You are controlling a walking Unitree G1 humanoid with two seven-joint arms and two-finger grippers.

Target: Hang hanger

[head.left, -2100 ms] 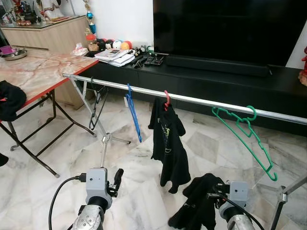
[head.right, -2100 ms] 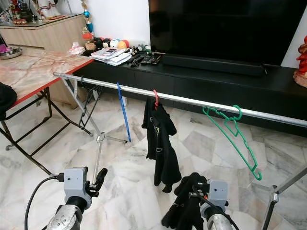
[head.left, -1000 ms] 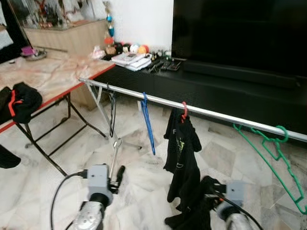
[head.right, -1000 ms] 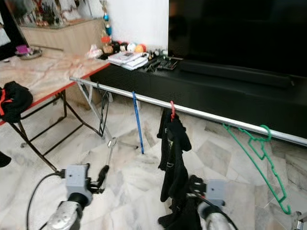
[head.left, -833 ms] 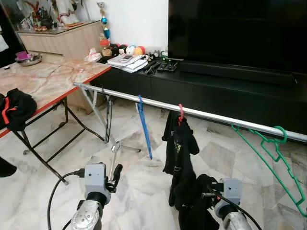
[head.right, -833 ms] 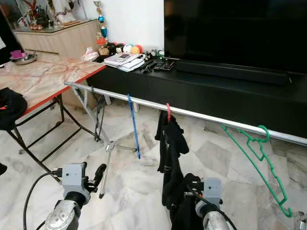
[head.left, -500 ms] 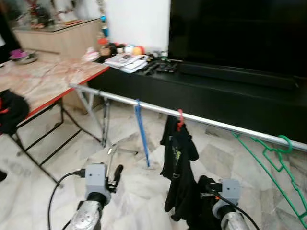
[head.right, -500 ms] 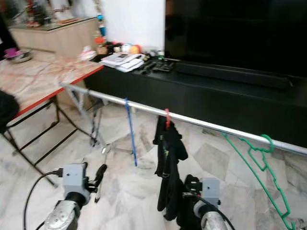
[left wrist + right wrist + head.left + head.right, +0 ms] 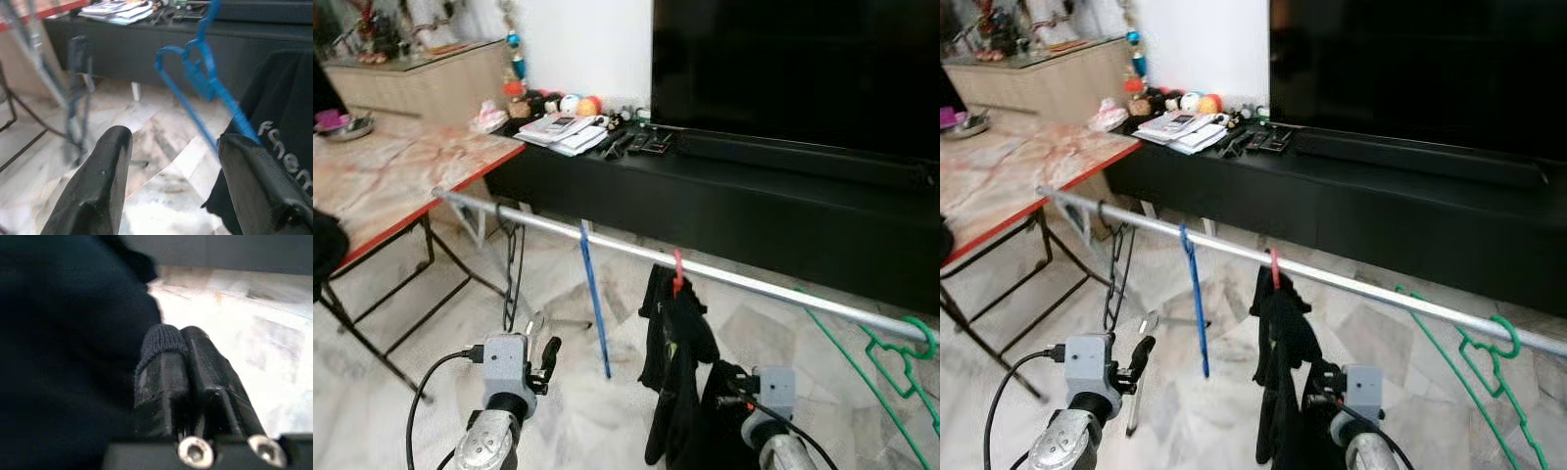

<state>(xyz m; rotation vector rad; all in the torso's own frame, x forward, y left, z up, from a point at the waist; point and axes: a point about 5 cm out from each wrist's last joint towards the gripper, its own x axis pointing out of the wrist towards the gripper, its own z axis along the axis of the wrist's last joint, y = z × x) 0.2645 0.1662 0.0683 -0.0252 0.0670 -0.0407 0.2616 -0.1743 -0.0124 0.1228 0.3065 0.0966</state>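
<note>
1. Silver rail (image 9: 607, 240) of a drying rack, running across the room in front of a long black TV cabinet (image 9: 783, 211).
2. On the rail, from the counter end: a dark hanger (image 9: 513, 264), then a blue hanger (image 9: 594, 308), then a red hanger hook (image 9: 677, 271) carrying a black T-shirt (image 9: 674, 377), and far along the rail a green hanger (image 9: 891, 362), empty and tilted.
3. Left gripper (image 9: 168, 183) held low, before the rail and left of the blue hanger; jaws wide apart with nothing between, the blue hanger and a corner of the hung T-shirt beyond the fingers (image 9: 105, 181) in the left wrist view.
4. Right gripper (image 9: 183, 364) held low, before the rail, just beside the hung T-shirt; jaws pressed together, clamped on a fold of a black garment (image 9: 68, 357) that covers one finger and hangs at the wrist.
5. Whether a hanger sits inside this held garment: cannot tell, only dark cloth visible there.
6. Beside the rail's left end, a counter (image 9: 391, 171) with marble pattern and red edge, on folding metal legs; a metal bowl (image 9: 342, 125) on its far part.
7. On the TV cabinet, behind the rail: papers (image 9: 563, 132), some small balls (image 9: 578, 102), and a large dark TV screen (image 9: 793, 69) above.
8. Marble floor (image 9: 421, 367) under everything.
</note>
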